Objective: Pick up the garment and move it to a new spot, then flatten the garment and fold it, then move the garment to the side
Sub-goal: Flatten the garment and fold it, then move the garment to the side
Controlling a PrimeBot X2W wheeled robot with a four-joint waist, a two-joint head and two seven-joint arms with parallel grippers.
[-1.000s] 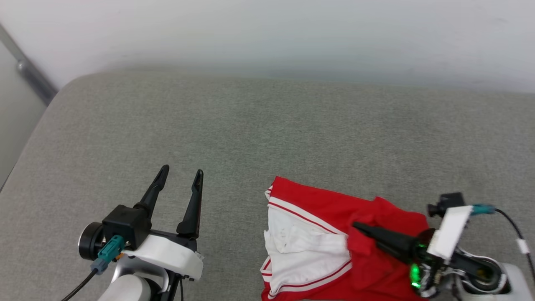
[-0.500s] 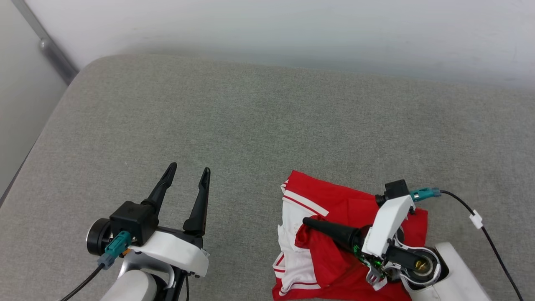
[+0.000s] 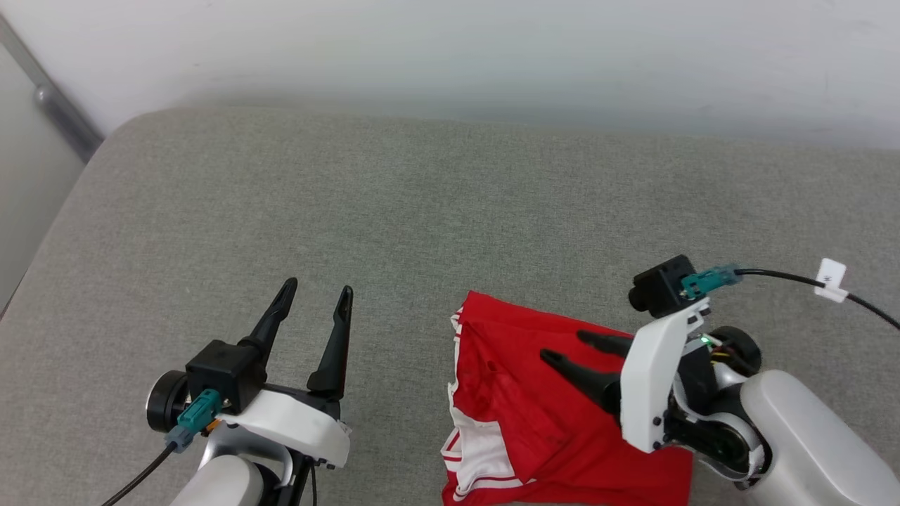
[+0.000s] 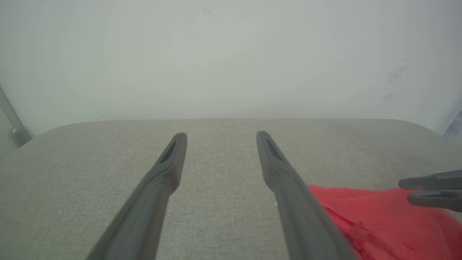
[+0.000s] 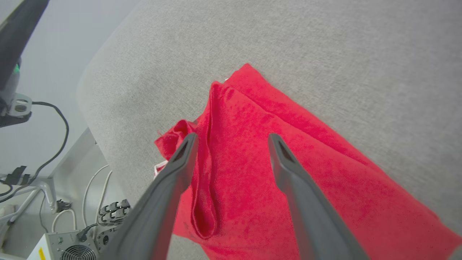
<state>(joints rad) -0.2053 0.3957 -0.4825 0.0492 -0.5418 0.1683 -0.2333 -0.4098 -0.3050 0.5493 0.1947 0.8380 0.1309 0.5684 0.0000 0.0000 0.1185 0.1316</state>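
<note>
The garment lies folded on the grey padded surface near its front edge. Its red back faces up, and a white sleeve with red stripes peeks out at its lower left. My right gripper hovers open just above the red cloth, fingers pointing left, with nothing between them. In the right wrist view that gripper spreads over the garment beside a raised crease. My left gripper stands open and empty over bare surface, left of the garment. The left wrist view has this gripper, the garment and the right gripper's fingers.
A pale wall runs behind the surface. The surface's rounded left edge drops off beside a metal rail. Past the front edge, the right wrist view shows floor with cables and a fan-vented box. Bare grey surface stretches behind and left of the garment.
My right gripper carried a red flap leftward over the white sleeve, then opened and let it go. The flap now covers most of the white. The left gripper stayed still; the head camera shifted.
</note>
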